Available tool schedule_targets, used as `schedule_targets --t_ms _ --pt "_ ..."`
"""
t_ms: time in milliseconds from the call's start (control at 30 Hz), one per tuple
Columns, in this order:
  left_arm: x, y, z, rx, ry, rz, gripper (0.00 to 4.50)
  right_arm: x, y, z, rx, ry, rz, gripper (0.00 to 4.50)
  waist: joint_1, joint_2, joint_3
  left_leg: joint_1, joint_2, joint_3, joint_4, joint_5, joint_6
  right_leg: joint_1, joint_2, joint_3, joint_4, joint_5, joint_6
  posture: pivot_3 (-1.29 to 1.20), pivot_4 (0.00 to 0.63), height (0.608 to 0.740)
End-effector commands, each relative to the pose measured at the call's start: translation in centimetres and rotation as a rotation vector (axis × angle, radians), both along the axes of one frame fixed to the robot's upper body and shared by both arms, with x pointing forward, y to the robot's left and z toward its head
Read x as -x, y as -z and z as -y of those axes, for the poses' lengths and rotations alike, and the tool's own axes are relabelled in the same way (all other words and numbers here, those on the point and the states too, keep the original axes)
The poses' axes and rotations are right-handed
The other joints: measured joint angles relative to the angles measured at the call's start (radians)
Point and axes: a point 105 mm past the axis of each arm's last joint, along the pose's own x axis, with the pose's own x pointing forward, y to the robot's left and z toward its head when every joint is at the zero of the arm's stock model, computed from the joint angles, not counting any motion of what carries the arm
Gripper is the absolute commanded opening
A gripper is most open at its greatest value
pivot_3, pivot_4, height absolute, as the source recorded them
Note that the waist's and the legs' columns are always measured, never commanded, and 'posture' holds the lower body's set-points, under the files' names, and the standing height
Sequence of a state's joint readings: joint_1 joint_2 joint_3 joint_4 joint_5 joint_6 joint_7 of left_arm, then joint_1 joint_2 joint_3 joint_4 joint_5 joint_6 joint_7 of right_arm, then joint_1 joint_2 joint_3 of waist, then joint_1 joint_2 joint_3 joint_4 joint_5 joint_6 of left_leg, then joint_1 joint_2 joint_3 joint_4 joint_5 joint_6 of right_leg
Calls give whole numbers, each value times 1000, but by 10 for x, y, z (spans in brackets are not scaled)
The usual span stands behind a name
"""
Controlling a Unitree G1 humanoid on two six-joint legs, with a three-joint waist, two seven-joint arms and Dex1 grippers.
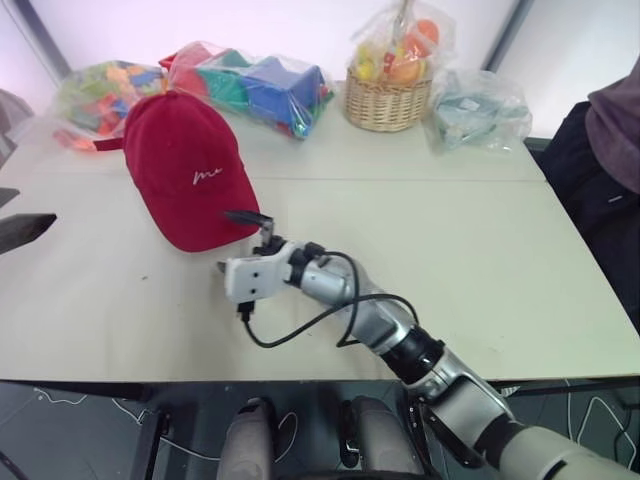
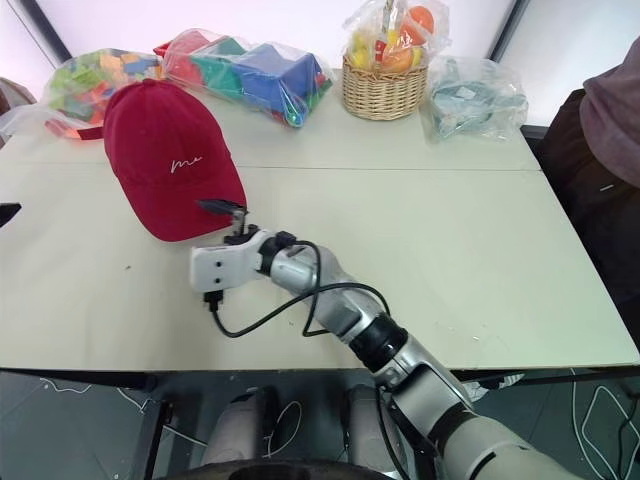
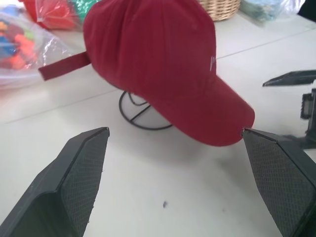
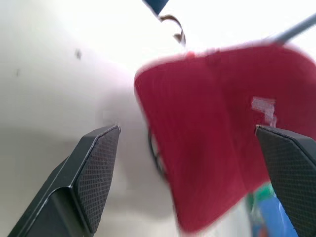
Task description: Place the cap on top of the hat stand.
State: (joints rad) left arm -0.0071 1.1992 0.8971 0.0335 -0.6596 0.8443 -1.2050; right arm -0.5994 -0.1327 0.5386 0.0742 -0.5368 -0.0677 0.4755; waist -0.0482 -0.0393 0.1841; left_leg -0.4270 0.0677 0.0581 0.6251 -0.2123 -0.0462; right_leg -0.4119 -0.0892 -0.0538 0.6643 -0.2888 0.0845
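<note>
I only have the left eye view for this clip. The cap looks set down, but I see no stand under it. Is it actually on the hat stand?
Observer: Yes. In the left wrist view the hat stand's black wire ring base sits on the table under the cap.
Operator: Is the left gripper open?
Observer: Yes, the left gripper has its fingers spread wide, nothing between them, pointing at the cap.
Operator: And the right gripper's fingers?
Observer: The right gripper is open too, holding nothing, with the brim ahead of it in its wrist view.
</note>
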Motion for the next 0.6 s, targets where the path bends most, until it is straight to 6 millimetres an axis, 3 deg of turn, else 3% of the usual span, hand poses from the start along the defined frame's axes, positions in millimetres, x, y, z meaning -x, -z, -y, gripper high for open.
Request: schedule_targets --t_ms 33,267,433,500,600 --pt "10 -16 -5 -52 -18 41 4500 -3 -19 42 -68 53 -71 4452 5 -1 -1 0 0 0 0 0 0 0 0 0 0 0 0 0 150 740" --pt "18 -12 -12 -75 -57 32 4500 2 -29 151 -206 70 -571 4452 4 -1 -1 1 0 0 0 0 0 1 0 0 0 0 0 0 150 740" --pt "17 -3 -15 -62 -93 41 4500 -15 -41 235 -270 116 -920 4452 4 3 2 1 0 1 0 0 0 1 0 0 -1 0 0 0 150 740" --pt "17 4 -17 -52 -118 40 4500 -24 -52 259 -337 130 -1004 4452 3 5 3 2 0 1 0 0 1 1 0 0 -1 -1 -1 0 150 740" --pt "19 15 -20 -51 -156 28 4500 -35 -66 275 -418 138 -1029 4452 0 6 4 1 0 2 -2 0 1 -1 0 0 -1 -1 -2 0 150 740"
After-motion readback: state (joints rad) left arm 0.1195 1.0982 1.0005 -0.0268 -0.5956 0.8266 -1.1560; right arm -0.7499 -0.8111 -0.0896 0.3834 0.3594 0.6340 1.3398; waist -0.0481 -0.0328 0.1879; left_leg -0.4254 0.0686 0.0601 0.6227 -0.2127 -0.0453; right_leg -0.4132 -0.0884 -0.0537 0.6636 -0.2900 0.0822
